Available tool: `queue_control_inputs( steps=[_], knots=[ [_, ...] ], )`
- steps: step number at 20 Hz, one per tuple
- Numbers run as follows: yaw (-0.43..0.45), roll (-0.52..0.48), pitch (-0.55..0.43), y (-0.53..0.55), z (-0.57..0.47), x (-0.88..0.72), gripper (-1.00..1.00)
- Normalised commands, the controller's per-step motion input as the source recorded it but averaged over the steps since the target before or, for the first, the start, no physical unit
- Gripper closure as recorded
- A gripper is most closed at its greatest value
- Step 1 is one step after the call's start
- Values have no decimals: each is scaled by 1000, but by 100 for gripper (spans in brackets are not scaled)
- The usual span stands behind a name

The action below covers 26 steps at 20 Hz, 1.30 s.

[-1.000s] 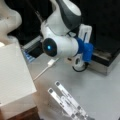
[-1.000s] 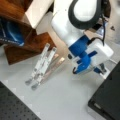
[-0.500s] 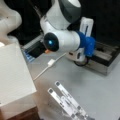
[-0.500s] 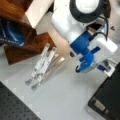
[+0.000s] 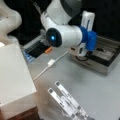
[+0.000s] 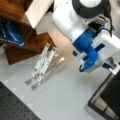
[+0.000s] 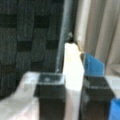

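Note:
In the wrist view my gripper is shut on a pale white slab that stands upright between the two black fingers. A blue piece lies just behind the slab on the right. In a front view the gripper hangs under the blue wrist mount, over the left end of a metal tray. In a front view the gripper hovers above the grey table beside a dark box.
A big white box fills a front view's left. A white cable with a plug and an orange piece lie mid-table. Several metal strips stand propped at an angle. A wooden shelf holds a blue book.
The arm has drifted slightly up and to a front view's right, keeping the slab in its fingers. The strips, cable and white box have stayed put.

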Motion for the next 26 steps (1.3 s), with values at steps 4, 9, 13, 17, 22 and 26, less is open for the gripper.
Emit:
queue_control_inputs(
  steps=[4, 9, 13, 17, 22, 26],
  knots=[
    [-52, 103, 107, 274, 338, -133, 100],
    [-75, 119, 89, 257, 222, -126, 100],
    [-102, 121, 63, 306, 134, -99, 100],
    [-127, 82, 59, 340, 107, -81, 100],
    [-129, 49, 48, 353, 55, -67, 100],
    [-107, 24, 45, 302, 1, -69, 100]
  ],
)
